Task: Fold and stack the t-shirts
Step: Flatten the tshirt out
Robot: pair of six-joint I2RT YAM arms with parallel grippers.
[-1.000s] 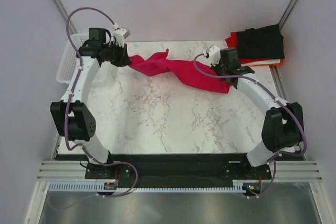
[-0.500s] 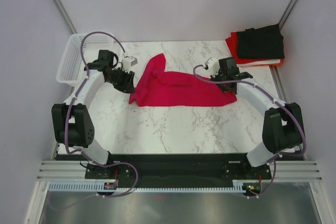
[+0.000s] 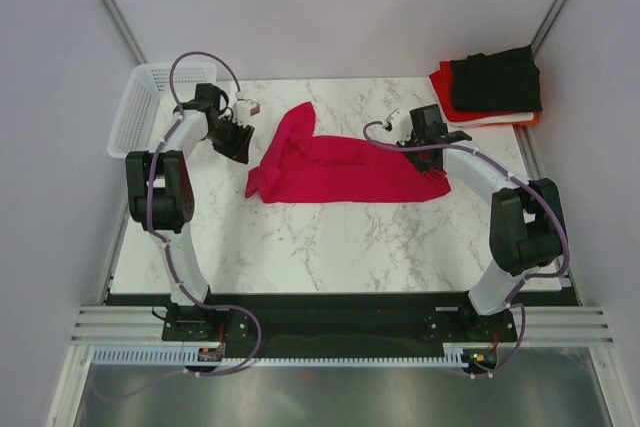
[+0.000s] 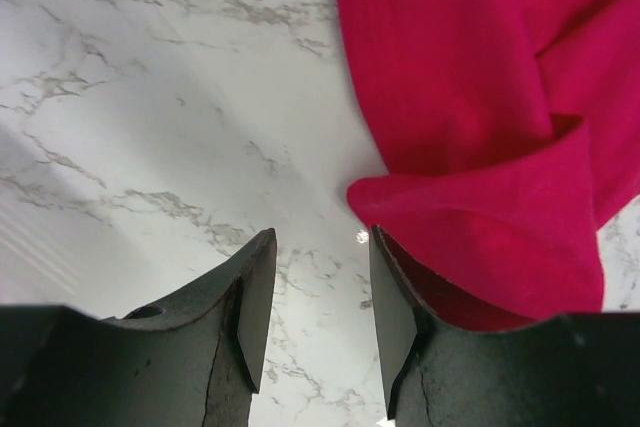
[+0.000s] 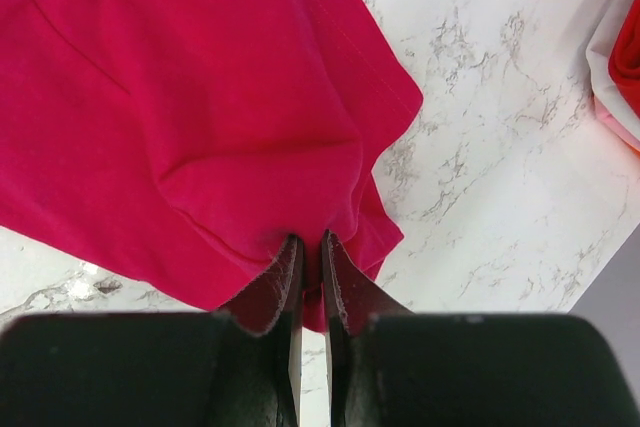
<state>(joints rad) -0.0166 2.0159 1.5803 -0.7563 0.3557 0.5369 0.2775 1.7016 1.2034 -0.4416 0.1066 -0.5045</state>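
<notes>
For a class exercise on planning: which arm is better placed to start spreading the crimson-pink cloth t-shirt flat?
Right, probably. The right gripper is shut on the crimson-pink cloth t-shirt's edge; the left gripper stands open and empty beside the cloth.

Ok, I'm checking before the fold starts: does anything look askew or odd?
Only the crimson t-shirt: it lies crumpled on the table, its left end bunched up, not spread flat. The right pincer is shut on its corner; the left pincer stands open beside it.
</notes>
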